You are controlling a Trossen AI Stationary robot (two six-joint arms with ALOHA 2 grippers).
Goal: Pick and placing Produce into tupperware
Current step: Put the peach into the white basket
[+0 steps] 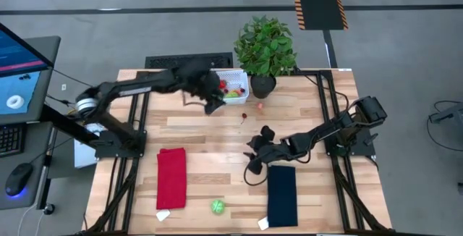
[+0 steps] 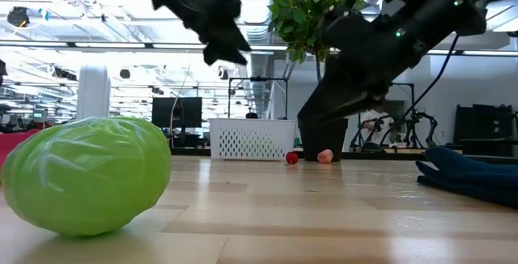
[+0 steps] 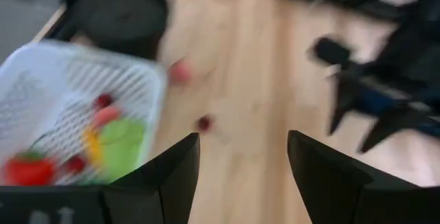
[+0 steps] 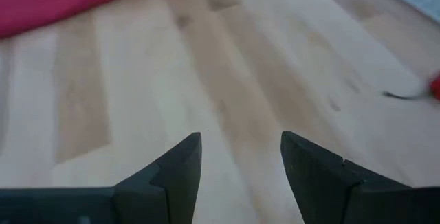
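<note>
Basket: the white perforated basket (image 1: 234, 85) sits at the tabletop's twelve o'clock edge, with red, green and orange-yellow toy pieces already lying inside (image 3: 103, 138).
Step in hand: looks like a drop-off; the left gripper (image 1: 212, 98) hangs at the basket's eight o'clock side, jaws parted and nothing between them.
Loose produce: a dark red cherry (image 1: 244, 116) and a pink piece (image 1: 260, 106) lie on the wood at the basket's five o'clock, close by; a glossy green egg-shaped piece (image 1: 217, 206) waits far off at six o'clock.
Next move: I'd say a short swing out to the cherry or the pink piece, a low descent, and a gentle squeeze, since these small rounded toys may roll.
Right gripper: (image 1: 255, 154) low over mid-tabletop, jaws apart, empty.
Materials: smooth pale plank tabletop (image 1: 210, 142); basket walls thin mesh-like plastic.
Around: leafy plant (image 1: 265, 46) in a black pot at the basket's three o'clock; soft red cloth (image 1: 171, 178) and navy cloth (image 1: 282, 195) lying flat.
</note>
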